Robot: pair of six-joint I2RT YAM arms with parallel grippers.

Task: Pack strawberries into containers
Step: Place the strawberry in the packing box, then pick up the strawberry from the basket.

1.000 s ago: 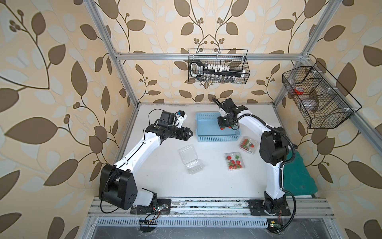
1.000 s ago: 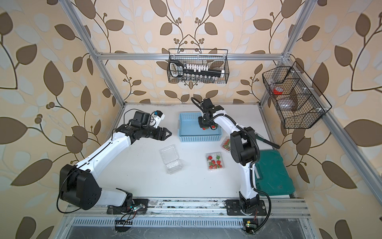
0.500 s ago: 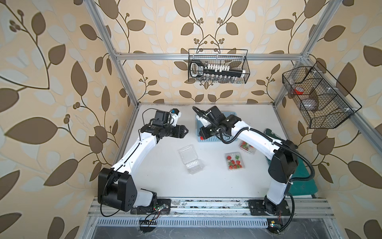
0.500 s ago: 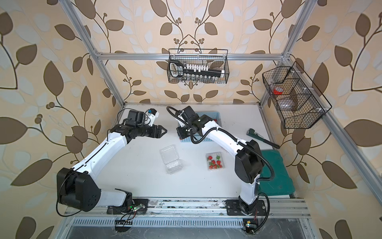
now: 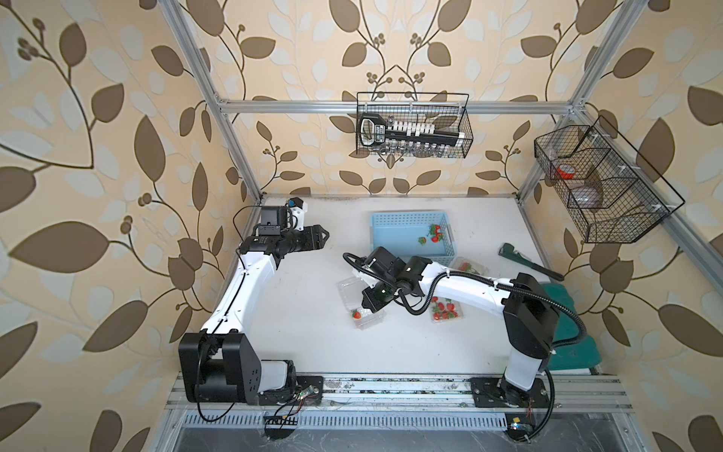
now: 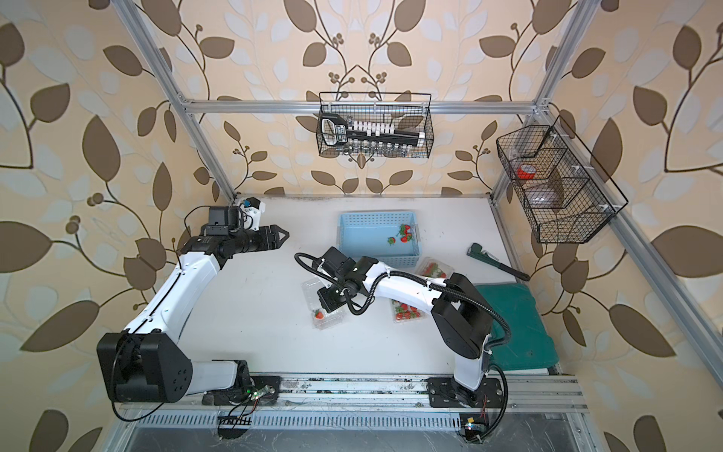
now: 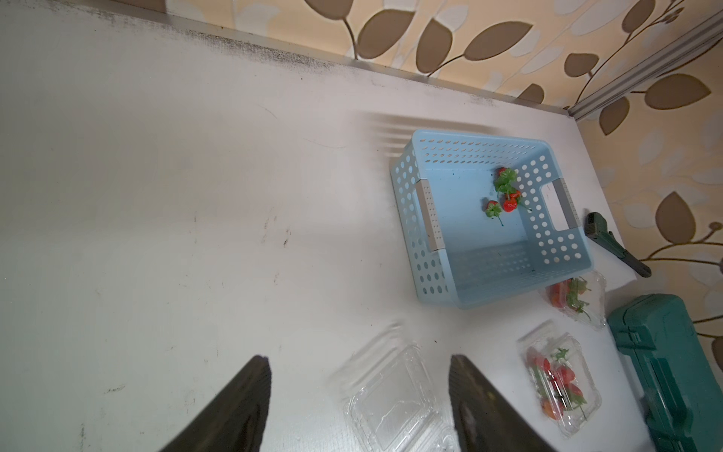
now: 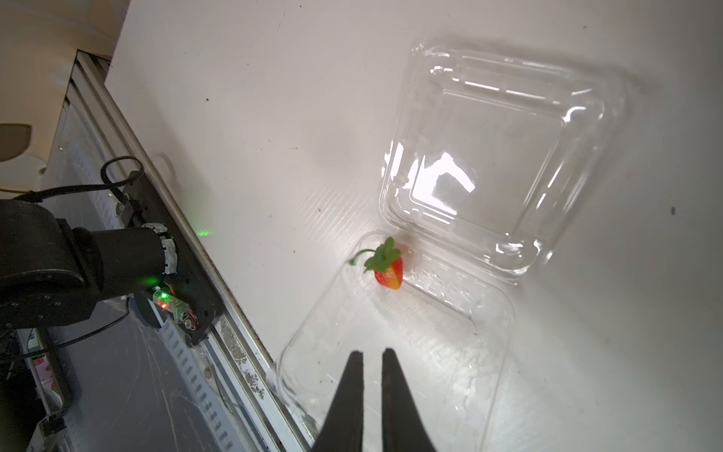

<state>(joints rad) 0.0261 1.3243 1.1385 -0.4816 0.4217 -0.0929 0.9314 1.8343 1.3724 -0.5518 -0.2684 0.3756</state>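
Near the table's far-left corner: left gripper (image 7: pixel 358 362) hovers, jaws apart, empty. Mid-table: open clamshell (image 8: pixel 450 344), one strawberry (image 8: pixel 389 270) in the tray corner by the hinge. Right gripper (image 8: pixel 372 352) above the same tray, jaws nearly touching, nothing between; berry lies ahead of the tips, clear of them, no contact. Reads as filling this box, place step done. Toward the far edge, right of centre: blue basket (image 5: pixel 395 235), few strawberries (image 5: pixel 435 234) bunched by its right wall. Next, I'd guess: open jaws, go to the basket, single out one berry from the clump without dragging its neighbours.
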